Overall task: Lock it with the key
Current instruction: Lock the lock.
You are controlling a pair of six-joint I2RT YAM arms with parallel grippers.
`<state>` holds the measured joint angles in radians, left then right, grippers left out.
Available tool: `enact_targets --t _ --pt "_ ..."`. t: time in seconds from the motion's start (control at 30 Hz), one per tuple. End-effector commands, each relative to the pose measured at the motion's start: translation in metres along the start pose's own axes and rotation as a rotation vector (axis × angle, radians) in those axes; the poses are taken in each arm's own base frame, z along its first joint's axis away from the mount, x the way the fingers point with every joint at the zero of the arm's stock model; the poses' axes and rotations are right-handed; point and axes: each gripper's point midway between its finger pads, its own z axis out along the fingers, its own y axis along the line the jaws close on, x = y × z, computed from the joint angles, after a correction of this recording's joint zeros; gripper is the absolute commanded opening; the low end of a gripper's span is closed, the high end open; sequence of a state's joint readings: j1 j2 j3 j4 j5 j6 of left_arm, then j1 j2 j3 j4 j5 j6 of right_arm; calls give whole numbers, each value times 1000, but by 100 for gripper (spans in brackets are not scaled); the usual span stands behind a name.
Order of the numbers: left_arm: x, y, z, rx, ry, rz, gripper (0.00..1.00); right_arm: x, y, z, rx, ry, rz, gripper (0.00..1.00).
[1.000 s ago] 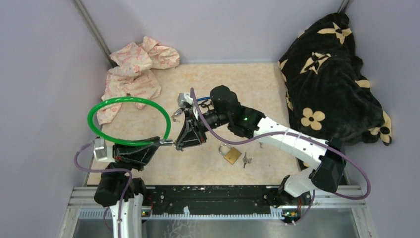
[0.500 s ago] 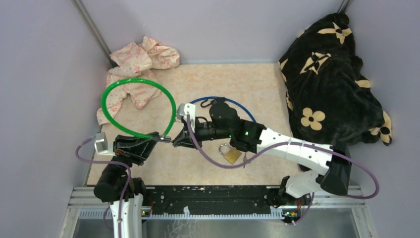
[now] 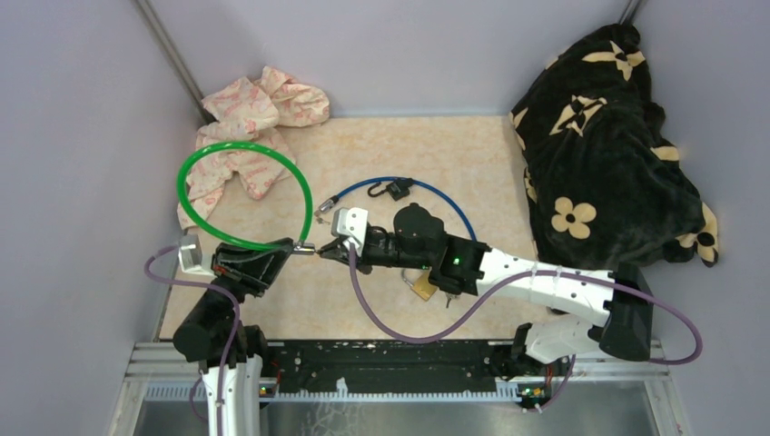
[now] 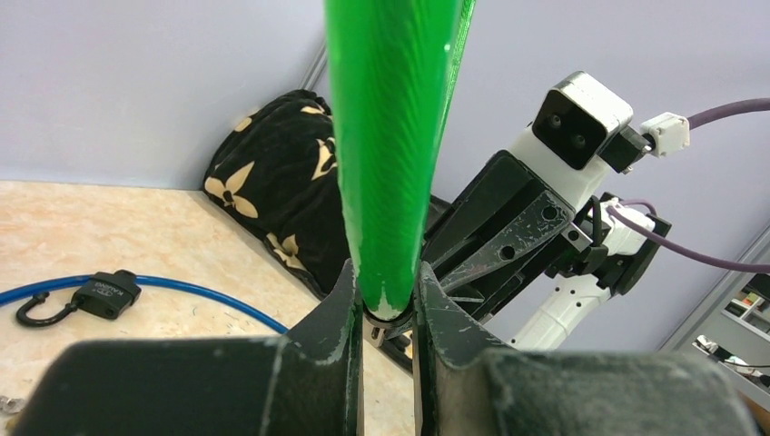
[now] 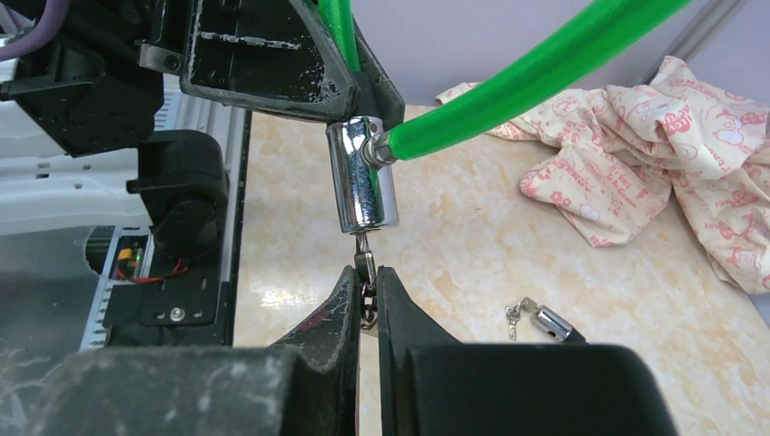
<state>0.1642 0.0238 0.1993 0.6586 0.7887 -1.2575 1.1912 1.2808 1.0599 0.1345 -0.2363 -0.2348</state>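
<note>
R end effector point(image 5: 365, 274) pinches key point(image 5: 364, 251); wrist cam only.

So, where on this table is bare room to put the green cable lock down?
The widest bare patch is the back of the table, between the pink cloth and the black blanket, beyond the blue cable lock. The centre is crowded: left gripper, right gripper, green cable lock and brass padlock.

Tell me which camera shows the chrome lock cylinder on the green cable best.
Right wrist: the chrome lock cylinder sits large, unobstructed, mid-frame. Top external shows only a tiny glint; left wrist hides nearly all of it behind the green cable.
</note>
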Motion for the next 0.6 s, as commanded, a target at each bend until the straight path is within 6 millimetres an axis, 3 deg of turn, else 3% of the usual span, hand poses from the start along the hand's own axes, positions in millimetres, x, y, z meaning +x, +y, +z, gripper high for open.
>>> enact_targets --t 0.0,0.23,0.47,0.57 --pt "2 1 -1 2 7 34 0 -62 2 -4 -31 -187 -100 0" --pt "-1 -12 -1 55 0 100 0 -44 11 -2 -113 -78 -61 20" --pt "-1 -13 -1 65 0 108 0 -35 12 -7 -127 -41 -34 32" --pt "-1 -14 -1 68 1 112 0 -29 10 -7 -118 -16 -21 47"
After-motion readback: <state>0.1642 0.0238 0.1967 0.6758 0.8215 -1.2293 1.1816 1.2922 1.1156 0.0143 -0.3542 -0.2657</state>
